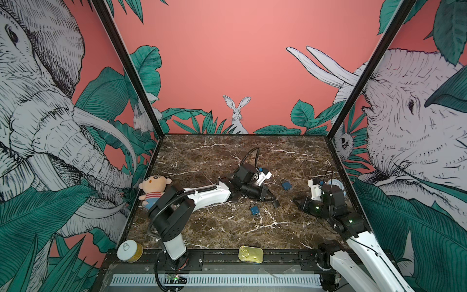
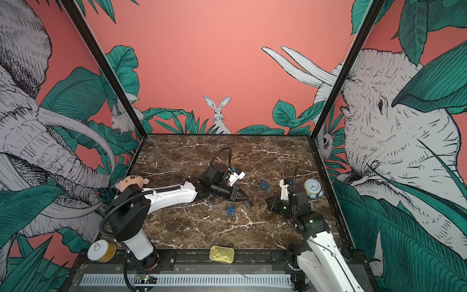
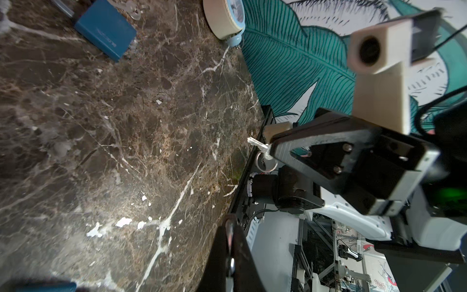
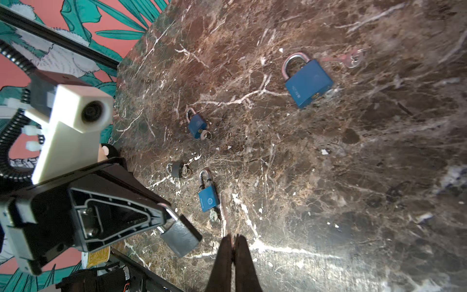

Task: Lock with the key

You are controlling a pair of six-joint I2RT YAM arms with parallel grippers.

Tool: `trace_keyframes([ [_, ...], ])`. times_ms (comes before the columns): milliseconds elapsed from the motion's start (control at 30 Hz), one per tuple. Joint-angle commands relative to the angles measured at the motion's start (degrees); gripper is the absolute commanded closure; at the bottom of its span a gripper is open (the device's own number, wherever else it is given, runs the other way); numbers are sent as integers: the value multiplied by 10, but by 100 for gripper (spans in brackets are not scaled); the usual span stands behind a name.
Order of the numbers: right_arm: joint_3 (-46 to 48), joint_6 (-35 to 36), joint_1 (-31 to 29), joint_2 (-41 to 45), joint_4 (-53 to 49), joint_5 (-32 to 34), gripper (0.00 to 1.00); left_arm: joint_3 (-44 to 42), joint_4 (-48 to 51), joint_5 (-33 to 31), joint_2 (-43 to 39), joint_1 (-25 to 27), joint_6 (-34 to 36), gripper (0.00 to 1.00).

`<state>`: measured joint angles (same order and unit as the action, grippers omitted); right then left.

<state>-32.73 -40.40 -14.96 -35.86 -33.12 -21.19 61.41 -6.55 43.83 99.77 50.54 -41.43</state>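
In both top views we find the left gripper (image 1: 272, 199) and right gripper (image 1: 296, 201) facing each other over the desk (image 1: 202, 156). Our left wrist view shows the right gripper pinching the key (image 3: 256, 144). Our right wrist view shows the left gripper clamping the grey padlock (image 4: 182, 237) by its shackle.

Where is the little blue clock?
In a top view the clock stands at the right edge of the table, right behind the right arm; a blue padlock lies further left.
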Motion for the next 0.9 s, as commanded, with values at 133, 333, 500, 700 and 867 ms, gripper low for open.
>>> trace_keyframes([
  [133, -3, 14, 61, 1, -12, -2, 100, 81, -3, -5, 87, 30, -4, 100],
  [333, 20, 11, 138, -22, 42, -55, 100, 145, 65, -22, 144, 46, 16, 100],
  [500, 44, 5, 206, -52, 107, -128, 100, 177, 73, -21, 188, 50, 11, 100],
  [700, 31, 30, 240, -76, 108, -150, 100, 205, 78, -27, 226, 60, 4, 100],
  [867, 12, 47, 244, -97, 102, -149, 100, 246, 89, -27, 259, 65, 0, 100],
])
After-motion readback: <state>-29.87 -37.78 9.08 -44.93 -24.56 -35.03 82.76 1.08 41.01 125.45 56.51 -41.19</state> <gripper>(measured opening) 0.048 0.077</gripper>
